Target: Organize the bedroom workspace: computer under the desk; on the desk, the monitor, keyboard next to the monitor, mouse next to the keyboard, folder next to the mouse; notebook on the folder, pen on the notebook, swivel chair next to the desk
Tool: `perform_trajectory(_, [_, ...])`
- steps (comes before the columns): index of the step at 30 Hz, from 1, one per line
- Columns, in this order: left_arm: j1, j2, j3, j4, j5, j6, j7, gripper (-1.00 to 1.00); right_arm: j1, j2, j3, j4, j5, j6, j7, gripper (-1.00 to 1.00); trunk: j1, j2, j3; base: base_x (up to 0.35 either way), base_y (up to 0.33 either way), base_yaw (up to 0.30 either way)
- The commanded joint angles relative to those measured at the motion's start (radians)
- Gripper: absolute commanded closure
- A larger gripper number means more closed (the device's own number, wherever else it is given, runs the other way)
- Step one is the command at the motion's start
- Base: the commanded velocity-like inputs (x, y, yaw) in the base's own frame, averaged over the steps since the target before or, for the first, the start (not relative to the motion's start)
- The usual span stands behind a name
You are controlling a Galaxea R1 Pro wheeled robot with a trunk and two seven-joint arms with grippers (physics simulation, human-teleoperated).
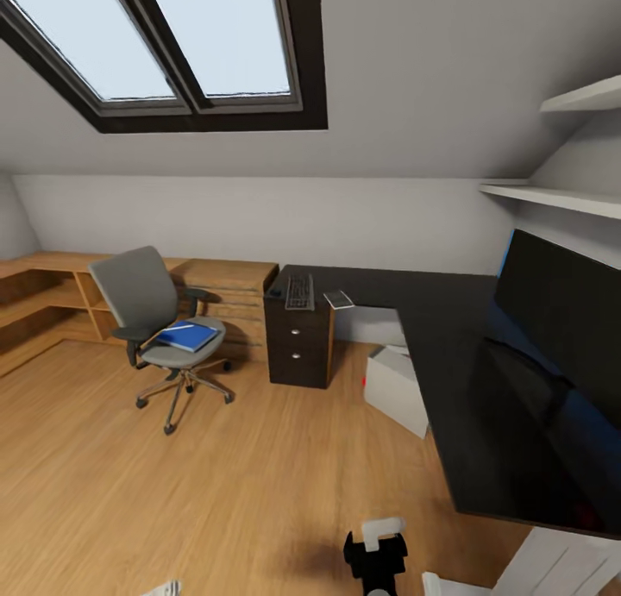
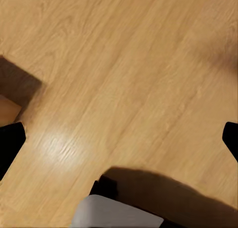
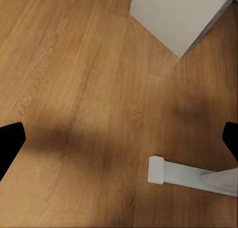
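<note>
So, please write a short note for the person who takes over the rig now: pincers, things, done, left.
Both pincers open and empty, over the wood floor.
Swivel chair stands apart from the desk, with the blue folder and a pen on its seat.
Done: monitor and keyboard on the desk; white computer under it.
Left: folder, pen and chair. Mouse and notebook: cannot tell.

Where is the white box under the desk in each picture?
Head view: the white box stands on the wooden floor under the black desk, right of the middle.
Right wrist view: the white box stands on the same floor planks.
Left wrist view: look for the floor planks.
Shared landmark: the wooden floor.
</note>
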Motion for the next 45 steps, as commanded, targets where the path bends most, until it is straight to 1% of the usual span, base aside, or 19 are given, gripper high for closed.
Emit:
perform_trajectory(1, [0.0, 0.0, -0.002, 0.022, 0.007, -0.027, 0.005, -1.0, -0.001, 0.0, 0.008, 0.017, -0.01, -0.024, 0.002, -1.0, 0.0, -0.001, -0.001, 0.139, 0.089, 0.0])
perform_trajectory(3, [0.0, 0.0, -0.001, 0.037, 0.005, -0.055, 0.005, -1.0, -0.001, 0.0, 0.009, 0.03, -0.01, -0.042, 0.011, -1.0, 0.0, -0.001, -0.001, 0.1, 0.064, 0.0])
perform_trajectory(4, [0.0, 0.0, -0.001, 0.048, 0.003, -0.08, 0.005, -1.0, 0.0, 0.0, 0.009, 0.047, -0.01, -0.058, 0.022, -1.0, 0.0, -0.001, -0.001, 0.057, 0.036, 0.0])
perform_trajectory(6, [0.0, -0.001, 0.0, 0.06, 0.002, -0.107, 0.005, -1.0, 0.001, 0.0, 0.01, 0.084, -0.01, -0.082, 0.035, -1.0, 0.0, -0.001, -0.001, 0.037, 0.024, 0.0])
perform_trajectory(9, [0.0, -0.003, 0.002, 0.068, 0.003, -0.126, 0.006, -1.0, 0.003, 0.0, 0.01, 0.137, -0.011, -0.129, 0.045, -1.0, 0.0, -0.001, -0.001, 0.017, 0.011, 0.0])
perform_trajectory(11, [0.0, -0.006, 0.002, 0.082, 0.003, -0.135, 0.006, -1.0, 0.006, 0.0, 0.009, 0.181, -0.011, -0.201, 0.047, -1.0, 0.0, -0.001, -0.001, 0.05, 0.004, 0.0])
perform_trajectory(12, [0.0, -0.007, 0.002, 0.088, 0.002, -0.136, 0.006, -1.0, 0.008, 0.0, 0.01, 0.189, -0.011, -0.22, 0.047, -1.0, 0.0, -0.001, -0.001, 0.117, 0.003, 0.0])
perform_trajectory(14, [0.0, -0.008, -0.001, 0.109, 0.003, -0.139, 0.006, -1.0, 0.018, 0.0, 0.009, 0.22, -0.01, -0.295, 0.048, -1.0, 0.0, -0.001, -0.001, 0.213, 0.001, 0.0])
perform_trajectory(15, [0.0, -0.008, -0.002, 0.116, 0.003, -0.139, 0.006, -1.0, 0.023, -0.002, 0.009, 0.234, -0.01, -0.32, 0.049, -1.0, 0.0, -0.001, -0.001, 0.267, 0.001, 0.0])
perform_trajectory(16, [0.0, -0.007, -0.002, 0.149, 0.008, -0.138, 0.007, -1.0, 0.03, -0.021, 0.008, 0.26, -0.012, -0.361, 0.049, -1.0, 0.0, -0.001, -0.001, 0.315, 0.0, 0.0])
perform_trajectory(19, [0.0, -0.004, -0.001, 0.165, 0.009, -0.14, 0.007, -1.0, 0.031, -0.027, 0.009, 0.263, -0.012, -0.368, 0.049, -1.0, 0.0, -0.001, -0.001, 0.32, 0.0, 0.0])
perform_trajectory(21, [0.0, -0.004, -0.002, 0.175, 0.008, -0.158, 0.005, -1.0, 0.031, -0.031, 0.008, 0.265, -0.012, -0.371, 0.049, -1.0, 0.0, -0.001, -0.001, 0.329, 0.0, 0.0])
perform_trajectory(22, [0.0, -0.004, -0.003, 0.176, 0.008, -0.176, 0.005, -1.0, 0.031, -0.031, 0.008, 0.265, -0.012, -0.372, 0.049, -1.0, 0.0, -0.001, -0.001, 0.33, 0.0, 0.0])
perform_trajectory(23, [0.0, -0.004, -0.004, 0.177, 0.007, -0.256, 0.005, -1.0, 0.031, -0.032, 0.008, 0.265, -0.012, -0.372, 0.05, -1.0, 0.0, -0.001, -0.001, 0.331, 0.0, 0.0])
perform_trajectory(26, [0.0, -0.003, -0.004, 0.178, 0.007, -0.298, 0.005, -1.0, 0.031, -0.032, 0.008, 0.265, -0.011, -0.372, 0.051, -1.0, 0.0, -0.001, -0.001, 0.332, 0.0, 0.0])
perform_trajectory(33, [0.0, -0.003, -0.004, 0.179, 0.005, -0.315, 0.004, -1.0, 0.032, -0.027, 0.013, 0.265, -0.009, -0.373, 0.051, -1.0, 0.0, -0.001, -0.001, 0.336, 0.013, 0.0])
perform_trajectory(43, [0.0, -0.003, -0.004, 0.179, 0.006, -0.316, 0.004, -1.0, 0.031, -0.023, 0.015, 0.263, -0.008, -0.373, 0.052, -1.0, 0.0, -0.001, -0.001, 0.338, 0.121, -0.002])
perform_trajectory(45, [0.0, -0.003, -0.003, 0.179, 0.007, -0.316, 0.004, -1.0, 0.031, -0.023, 0.015, 0.262, -0.008, -0.373, 0.052, -1.0, 0.0, -0.001, -0.001, 0.332, 0.153, -0.177])
